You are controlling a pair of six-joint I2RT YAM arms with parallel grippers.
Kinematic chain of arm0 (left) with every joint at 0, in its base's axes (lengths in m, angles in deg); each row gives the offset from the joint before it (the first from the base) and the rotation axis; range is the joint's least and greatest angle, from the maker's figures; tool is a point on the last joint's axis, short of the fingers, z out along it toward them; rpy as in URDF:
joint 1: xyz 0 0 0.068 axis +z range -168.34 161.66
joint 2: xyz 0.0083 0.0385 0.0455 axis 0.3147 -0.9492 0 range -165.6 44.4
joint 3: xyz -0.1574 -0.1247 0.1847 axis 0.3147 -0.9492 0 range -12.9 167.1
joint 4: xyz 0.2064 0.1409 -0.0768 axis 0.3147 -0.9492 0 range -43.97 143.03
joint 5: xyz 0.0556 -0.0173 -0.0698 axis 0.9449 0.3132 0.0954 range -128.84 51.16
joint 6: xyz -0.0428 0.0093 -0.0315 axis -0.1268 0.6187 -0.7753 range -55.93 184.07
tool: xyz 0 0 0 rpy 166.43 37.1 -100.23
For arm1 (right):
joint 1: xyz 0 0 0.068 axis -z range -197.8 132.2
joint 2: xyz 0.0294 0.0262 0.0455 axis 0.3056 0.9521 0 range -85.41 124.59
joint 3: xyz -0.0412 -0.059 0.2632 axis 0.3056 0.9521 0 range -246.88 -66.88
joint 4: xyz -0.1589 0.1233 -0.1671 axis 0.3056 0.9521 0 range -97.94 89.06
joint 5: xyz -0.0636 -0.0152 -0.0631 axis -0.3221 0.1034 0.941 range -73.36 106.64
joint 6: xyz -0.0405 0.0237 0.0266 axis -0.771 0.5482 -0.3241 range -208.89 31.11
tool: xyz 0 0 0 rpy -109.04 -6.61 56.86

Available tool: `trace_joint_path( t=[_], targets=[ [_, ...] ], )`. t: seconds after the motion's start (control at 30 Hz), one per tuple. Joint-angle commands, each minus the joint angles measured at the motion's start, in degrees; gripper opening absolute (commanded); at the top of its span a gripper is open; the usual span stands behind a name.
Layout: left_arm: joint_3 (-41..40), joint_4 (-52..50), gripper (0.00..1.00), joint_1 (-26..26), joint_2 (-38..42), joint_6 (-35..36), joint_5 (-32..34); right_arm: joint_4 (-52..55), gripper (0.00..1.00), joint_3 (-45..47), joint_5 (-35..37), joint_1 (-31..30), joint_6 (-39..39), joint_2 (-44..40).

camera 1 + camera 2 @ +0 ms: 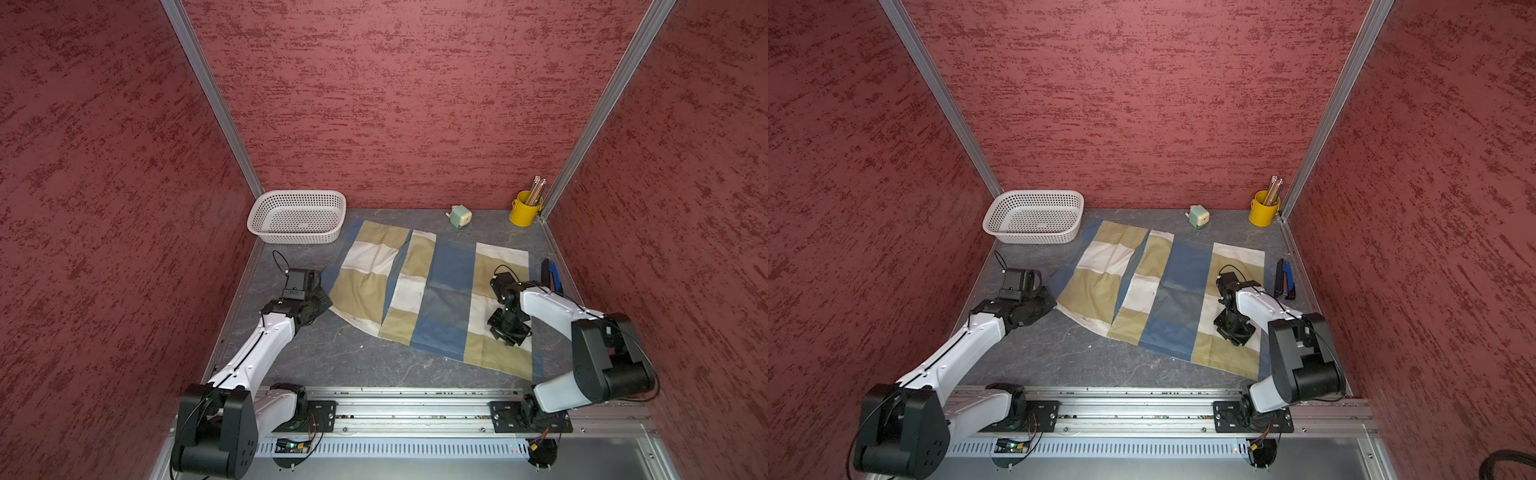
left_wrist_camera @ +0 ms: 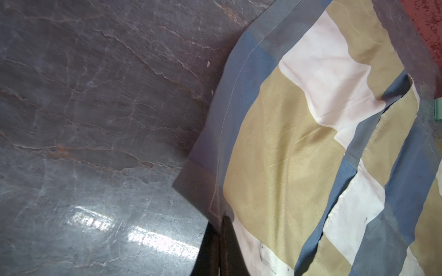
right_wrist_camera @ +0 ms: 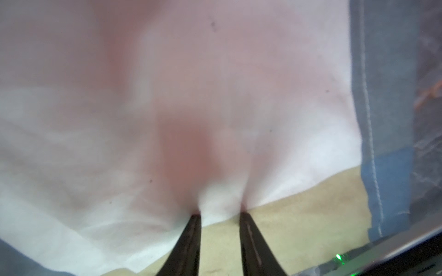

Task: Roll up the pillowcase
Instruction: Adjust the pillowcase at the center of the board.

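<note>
Pillowcase [image 1: 432, 291] lay spread on the grey table [image 1: 332, 357], mostly flat. 1 side was folded over on itself along a diagonal, and its far corner sat just beside the white basket [image 1: 297, 216].

Left gripper [image 2: 220, 229] was clenched on the pillowcase's blue-hemmed corner on the left side. The jaws were pressed together with fabric between them, and the corner was raised slightly off the table.

Right gripper [image 3: 220, 212] pointed down onto the white and tan blocks near the right edge. Its 2 fingers [image 3: 193, 239] stood a little apart, tips pressed into the cloth, with a pucker of white fabric bunched between them and no firm pinch visible.

Along the back wall stood a green pencil sharpener [image 1: 460, 217] and a yellow cup [image 1: 525, 212] of pencils, both clear of the fabric.
</note>
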Motion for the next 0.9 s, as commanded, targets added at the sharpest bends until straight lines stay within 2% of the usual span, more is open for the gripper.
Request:
trace_joint_path(
  t=[0.0, 0.03, 0.07, 0.17, 0.27, 0.3, 0.33, 0.37, 0.47, 0.53, 0.57, 0.7, 0.87],
  targets=[
    [-1.11, 2.14, 0.00, 0.38, 0.10, -1.16, -0.30, -5.73, 0.11, -3.82, 1.23, 0.23, -4.48, 7.06],
    [-1.21, 2.87, 0.00, 0.30, -0.40, -1.74, -0.94, -6.08, 0.03, -5.59, 1.22, 0.35, -5.22, 8.56],
    [-1.30, 3.41, 0.00, 0.01, -0.71, -2.12, -1.13, -6.32, 0.00, -7.14, 1.71, 0.40, -5.84, 9.89],
    [-0.83, 4.49, 0.00, -1.14, -1.71, -2.90, -0.40, -6.24, 0.00, -11.25, 4.36, 1.12, -7.68, 13.20],
    [-0.08, 4.36, 0.00, -1.55, -1.97, -3.42, 0.47, -7.28, 0.00, -11.98, 4.58, 2.34, -9.05, 11.96],
    [0.05, 4.30, 0.00, -1.56, -1.83, -3.35, 0.41, -6.62, 0.11, -12.18, 5.49, 2.48, -9.48, 10.30],
    [0.16, 4.04, 0.00, -1.63, -1.70, -3.38, 0.52, -5.72, 0.34, -12.68, 5.33, 2.45, -10.44, 8.76],
    [0.19, 3.91, 0.00, -1.65, -1.65, -3.32, 0.59, -4.23, 0.46, -12.85, 4.86, 2.44, -10.79, 7.36],
    [-0.08, 3.33, 0.00, -1.65, -1.56, -3.29, 0.98, 2.45, 0.65, -11.58, 6.54, 2.50, -8.56, 1.12],
    [-0.25, 3.00, 0.00, -1.79, -1.47, -3.25, 0.96, 3.65, 0.86, -7.80, 5.59, 3.07, -5.41, -3.92],
    [-0.55, 2.96, 0.00, -1.84, -1.31, -3.34, 1.11, 3.35, 0.93, -5.59, 4.26, 3.34, -3.65, -5.40],
    [-1.61, 3.58, 0.00, -1.91, -1.03, -3.73, 1.00, 0.99, 0.94, 1.95, -0.67, 3.41, 4.82, -10.37],
    [-1.36, 4.15, 0.00, -1.89, -2.32, -3.60, 0.26, 3.31, 0.94, 6.24, 1.80, 3.39, 12.33, -10.91]
  ],
)
